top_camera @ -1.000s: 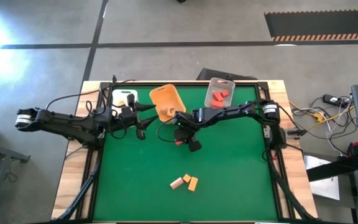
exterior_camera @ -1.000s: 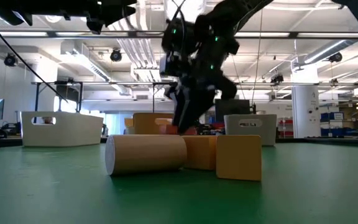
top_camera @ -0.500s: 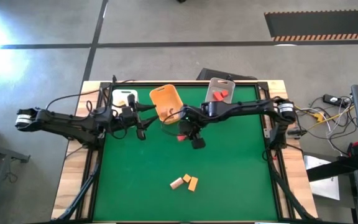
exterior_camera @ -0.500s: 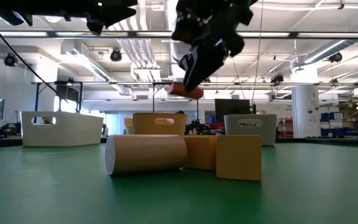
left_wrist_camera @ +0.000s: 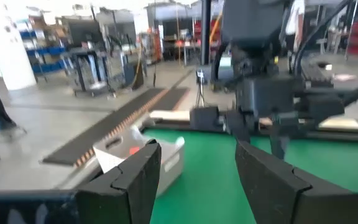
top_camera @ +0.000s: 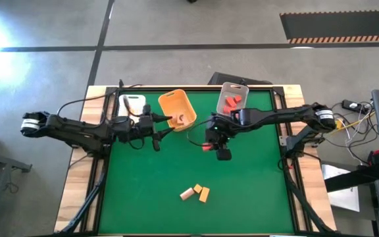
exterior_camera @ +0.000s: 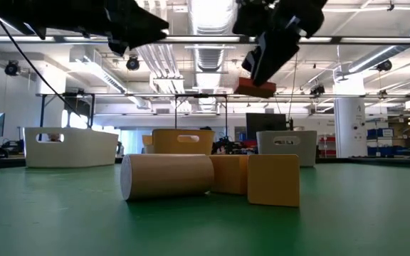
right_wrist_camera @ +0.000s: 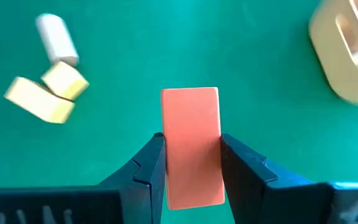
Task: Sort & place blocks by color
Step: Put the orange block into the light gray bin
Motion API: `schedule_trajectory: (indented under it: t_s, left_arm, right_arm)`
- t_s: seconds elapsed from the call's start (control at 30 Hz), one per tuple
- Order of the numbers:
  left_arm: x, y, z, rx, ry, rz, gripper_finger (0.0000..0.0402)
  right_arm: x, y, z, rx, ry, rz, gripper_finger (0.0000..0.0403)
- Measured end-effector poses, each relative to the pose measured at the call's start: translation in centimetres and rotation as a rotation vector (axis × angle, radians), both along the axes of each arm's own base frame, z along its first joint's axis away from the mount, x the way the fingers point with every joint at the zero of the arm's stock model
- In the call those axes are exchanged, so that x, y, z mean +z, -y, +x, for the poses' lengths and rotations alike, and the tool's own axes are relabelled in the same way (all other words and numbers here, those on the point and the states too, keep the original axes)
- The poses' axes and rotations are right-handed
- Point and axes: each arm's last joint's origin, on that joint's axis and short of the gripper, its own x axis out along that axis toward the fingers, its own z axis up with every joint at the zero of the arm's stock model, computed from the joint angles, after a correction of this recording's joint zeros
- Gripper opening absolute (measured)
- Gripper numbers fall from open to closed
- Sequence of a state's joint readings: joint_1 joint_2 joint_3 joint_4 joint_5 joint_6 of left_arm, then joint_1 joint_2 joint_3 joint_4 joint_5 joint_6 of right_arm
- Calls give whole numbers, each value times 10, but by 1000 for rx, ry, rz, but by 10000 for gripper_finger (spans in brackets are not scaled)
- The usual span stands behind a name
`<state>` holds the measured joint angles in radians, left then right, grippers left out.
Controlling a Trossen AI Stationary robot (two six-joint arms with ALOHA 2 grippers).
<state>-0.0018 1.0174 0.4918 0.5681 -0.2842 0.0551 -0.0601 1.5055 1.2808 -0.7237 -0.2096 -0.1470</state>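
Observation:
My right gripper (top_camera: 214, 143) hangs high over the table's middle, shut on a red block (right_wrist_camera: 190, 124), which also shows in the low view (exterior_camera: 255, 87). My left gripper (left_wrist_camera: 196, 149) is open and hovers near the orange bin (top_camera: 177, 108), touching nothing. A pale tan cylinder (top_camera: 187, 193) and two yellow-orange blocks (top_camera: 202, 192) lie bunched on the green mat near the front edge. The grey bin (top_camera: 232, 97) holds red blocks, and the orange bin holds pale tan ones (top_camera: 181, 119). My right gripper pinches the red block between its two fingers (right_wrist_camera: 145, 168), one on each long side (right_wrist_camera: 166, 155). The block's far end sticks out past the fingertips. The fingers come from above, and the block is lifted clear of the table.
Three bins stand in a row along the far edge: the white bin (top_camera: 131, 103), the orange one and the grey one. Open green mat (top_camera: 255, 178) spreads around the three loose blocks. Cables trail along both arms.
My right gripper has risen from the mat with the red block, lifting it clear, and has carried it toward the table's right, toward the grey bin. My left gripper has shifted a little to the right.

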Motion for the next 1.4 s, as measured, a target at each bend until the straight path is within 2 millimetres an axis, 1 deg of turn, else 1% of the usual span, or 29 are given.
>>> schedule_trajectory:
  t_s: [0.2,0.33,0.43,0.5,0.63,0.77,0.87,0.97,1.07,1.2,1.27,1.4]
  left_arm:
    - [-17,1,22,-31,-134,-56,185]
    - [-26,2,37,-40,-260,-77,162]
    - [-30,3,47,-41,-370,-78,140]
    - [-32,4,54,-44,-437,-79,123]
    - [-41,4,66,-44,-527,-73,91]
    - [-49,4,74,-44,-570,-73,64]
    - [-60,3,76,-41,-611,-73,48]
    - [-69,1,77,-29,-646,-75,36]
    - [-78,-3,80,-9,-675,-77,27]
    - [-90,-7,82,36,-715,-81,17]
    - [-94,-8,83,43,-728,-82,15]
    - [-95,-8,83,44,-731,-81,15]
  right_arm:
    - [-7,0,-21,-80,17,-36,110]
    - [-7,10,-39,-227,-2,-189,110]
    - [-5,26,-57,-378,-5,-322,110]
    - [-6,39,-70,-481,-16,-372,110]
    - [-11,69,-88,-677,-9,-362,110]
    - [-17,98,-93,-816,71,-349,115]
    - [-17,116,-93,-888,141,-354,147]
    - [-14,129,-95,-946,170,-353,182]
    - [-10,135,-98,-995,187,-341,206]
    - [-8,134,-101,-1018,198,-320,221]
    - [-7,130,-100,-1015,203,-277,223]
    - [-5,118,-95,-966,230,-155,222]
